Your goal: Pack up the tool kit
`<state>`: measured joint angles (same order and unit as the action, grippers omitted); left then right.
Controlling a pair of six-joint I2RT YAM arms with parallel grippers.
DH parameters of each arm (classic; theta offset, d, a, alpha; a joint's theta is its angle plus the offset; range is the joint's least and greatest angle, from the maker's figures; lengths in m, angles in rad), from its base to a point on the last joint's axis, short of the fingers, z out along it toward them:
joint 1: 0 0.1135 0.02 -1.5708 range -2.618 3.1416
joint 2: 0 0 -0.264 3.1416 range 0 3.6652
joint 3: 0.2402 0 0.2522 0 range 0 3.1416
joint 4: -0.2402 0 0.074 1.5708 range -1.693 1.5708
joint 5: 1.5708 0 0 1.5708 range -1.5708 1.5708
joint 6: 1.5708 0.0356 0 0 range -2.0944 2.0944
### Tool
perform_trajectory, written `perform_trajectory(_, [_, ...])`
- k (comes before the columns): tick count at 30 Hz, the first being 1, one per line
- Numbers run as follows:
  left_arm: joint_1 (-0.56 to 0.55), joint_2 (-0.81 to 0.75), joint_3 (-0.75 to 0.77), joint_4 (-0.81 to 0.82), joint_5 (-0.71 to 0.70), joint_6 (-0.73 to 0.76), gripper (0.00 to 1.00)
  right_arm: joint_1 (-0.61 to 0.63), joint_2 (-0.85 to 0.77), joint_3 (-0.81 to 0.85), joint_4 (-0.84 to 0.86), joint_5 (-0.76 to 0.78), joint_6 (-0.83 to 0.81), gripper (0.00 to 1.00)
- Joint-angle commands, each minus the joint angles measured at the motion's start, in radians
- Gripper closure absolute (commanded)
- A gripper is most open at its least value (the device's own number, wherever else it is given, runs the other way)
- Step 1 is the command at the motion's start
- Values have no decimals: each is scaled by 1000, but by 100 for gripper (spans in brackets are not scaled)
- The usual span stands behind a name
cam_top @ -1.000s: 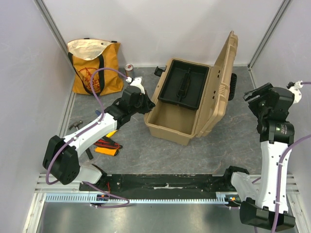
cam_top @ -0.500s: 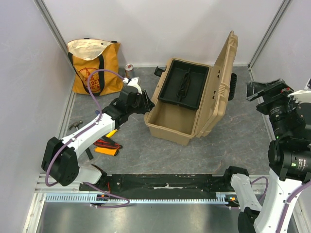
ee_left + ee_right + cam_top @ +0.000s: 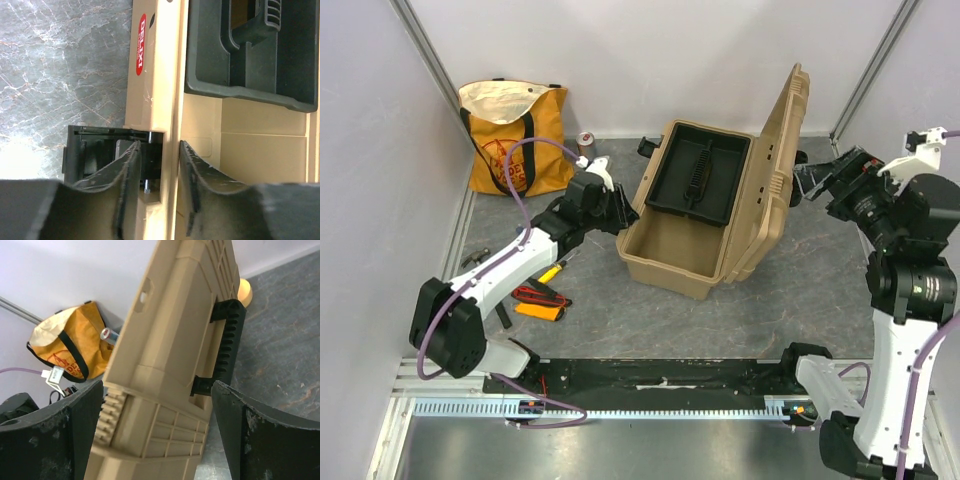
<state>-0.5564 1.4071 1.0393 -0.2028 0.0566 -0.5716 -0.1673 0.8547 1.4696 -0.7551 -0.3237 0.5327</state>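
the tan toolbox (image 3: 705, 225) sits unmoved on the table (image 3: 650, 320), its lid (image 3: 778, 150) standing open. the right arm has swung in from the far right, so its claw (image 3: 828, 178), spread wide and empty, now faces the lid's ribbed back and black handle (image 3: 229, 335). the left claw (image 3: 159, 150) loosely straddles the box's front wall beside a latch (image 3: 95, 150), seemingly to brace it for closing, though the meter (image 3: 540, 302) and yellow-handled screwdriver (image 3: 552, 272) lie unpacked on the table.
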Motion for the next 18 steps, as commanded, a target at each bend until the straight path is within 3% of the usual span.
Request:
perform_trajectory(1, [-5,85,4,-130,17,68,54,9,21,-23,45,-35,-34,5])
perform_trajectory(4, [-13,86,16,-129,12,108,42,11,29,-25,49,-35,-34,5])
perform_trajectory(7, [-17,98,39,-127,12,147,39,11,35,-23,57,-34,-30,5])
perform_trajectory(10, [-19,115,67,-133,0,167,48,12,40,-20,59,-31,-27,6])
perform_trajectory(15, [-22,127,116,-165,-54,145,76,12,47,-12,59,-28,-20,6])
perform_trajectory(18, [-20,133,146,-198,-139,95,79,12,53,-6,63,-26,-14,7])
